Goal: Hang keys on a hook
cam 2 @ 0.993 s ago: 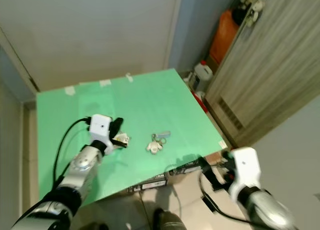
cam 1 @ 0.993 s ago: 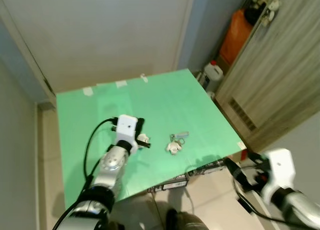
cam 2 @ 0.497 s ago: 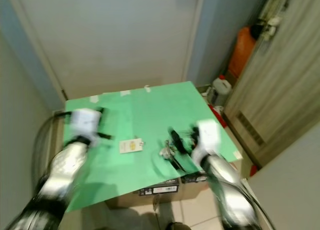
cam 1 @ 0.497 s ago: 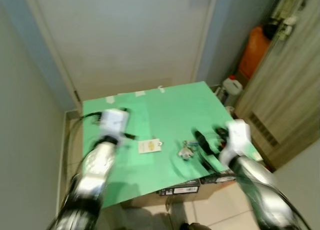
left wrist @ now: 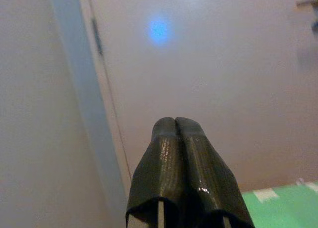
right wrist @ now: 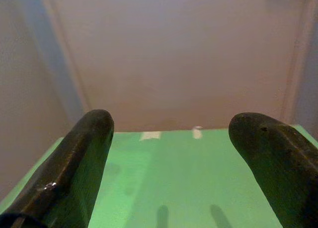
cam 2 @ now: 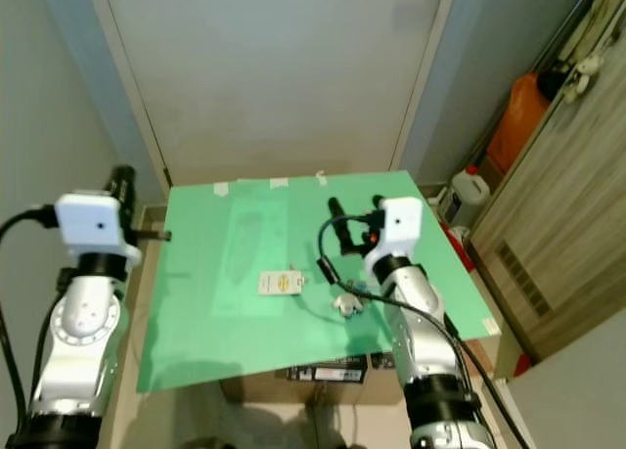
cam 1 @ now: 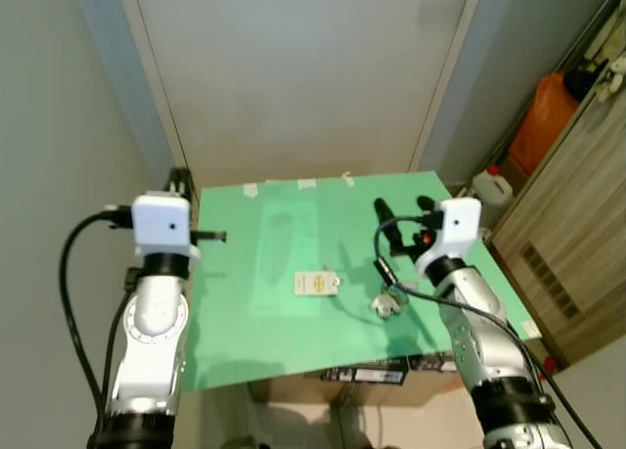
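Observation:
A small bunch of keys with a pale fob lies on the green mat, right of centre. My right gripper is held up above the mat just beyond the keys, open and empty, pointing toward the door; its fingers stand wide apart in the right wrist view. My left gripper is raised at the mat's left edge, well away from the keys. The left fingers are pressed together with nothing between them.
A white tag lies on the mat left of the keys. The mat covers a box. A pale door rises behind it. At the right stand a wooden cabinet, an orange container and a white jug.
The camera has tilted up toward the door. My left gripper left the white tag on the mat and rose to the left. My right gripper came up from below the mat's edge to above the keys.

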